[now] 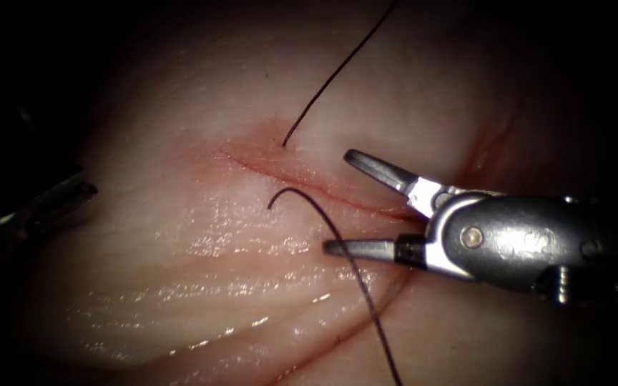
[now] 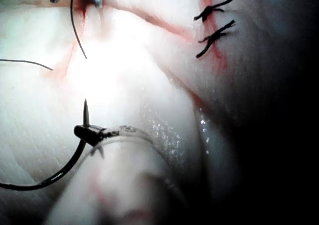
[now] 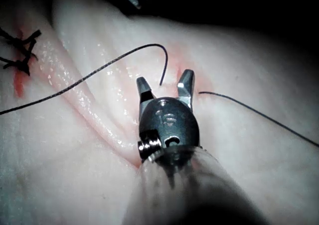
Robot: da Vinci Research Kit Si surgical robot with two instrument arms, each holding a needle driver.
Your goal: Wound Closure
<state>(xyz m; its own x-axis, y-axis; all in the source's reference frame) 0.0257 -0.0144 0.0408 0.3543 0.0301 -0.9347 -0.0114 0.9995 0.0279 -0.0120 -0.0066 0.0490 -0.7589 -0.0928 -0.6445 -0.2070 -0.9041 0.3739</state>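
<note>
The right claw (image 1: 337,204) stood wide open over the cut (image 1: 302,179) in the tissue (image 1: 180,236), holding nothing. Two ends of thread (image 1: 352,268) lay at the cut, one on each side of it. The left claw (image 2: 88,133) held the needle (image 2: 75,157) near its point, away from the cut and free of the tissue. Two finished stitches (image 2: 213,26) sat on a separate cut. I judge a new stitch was in hand; next, a thread end needed to be grasped.

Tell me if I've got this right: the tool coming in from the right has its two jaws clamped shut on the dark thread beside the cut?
Not quite. The right arm's tool has its jaws spread wide open, holding nothing. The thread merely runs between them, beside the cut in the tissue. The endoscope view shows this; the right wrist view agrees.
</note>
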